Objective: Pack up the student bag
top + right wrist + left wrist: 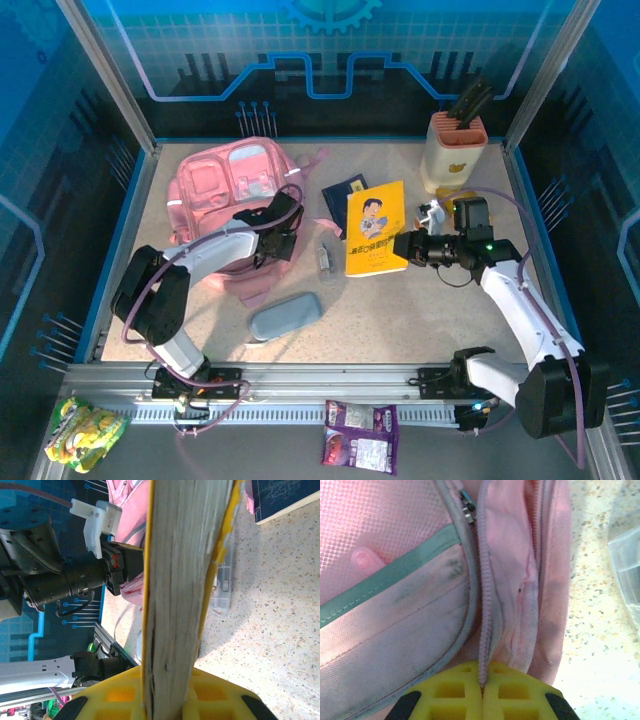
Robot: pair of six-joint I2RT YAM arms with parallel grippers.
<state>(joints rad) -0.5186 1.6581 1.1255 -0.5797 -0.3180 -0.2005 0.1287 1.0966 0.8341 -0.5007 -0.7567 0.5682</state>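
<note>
The student bag (228, 190), a big soft pink backpack, lies at the back left of the table. My left gripper (282, 245) sits at its right edge. In the left wrist view that gripper (482, 687) is shut on the bag's pink zip band (487, 625), with the zip pull (467, 510) farther up. My right gripper (408, 247) is shut on the right edge of a yellow book (375, 230), held just right of the bag. The book's page edge (185, 580) stands upright between the right gripper's (165, 705) yellow pads.
A dark blue notebook (343, 195) lies behind the book, a clear plastic case (324, 258) between bag and book, and a grey-blue pencil case (286, 316) nearer the front. A beige pen holder (455, 150) stands back right. Snack packets (361, 435) lie below the rail.
</note>
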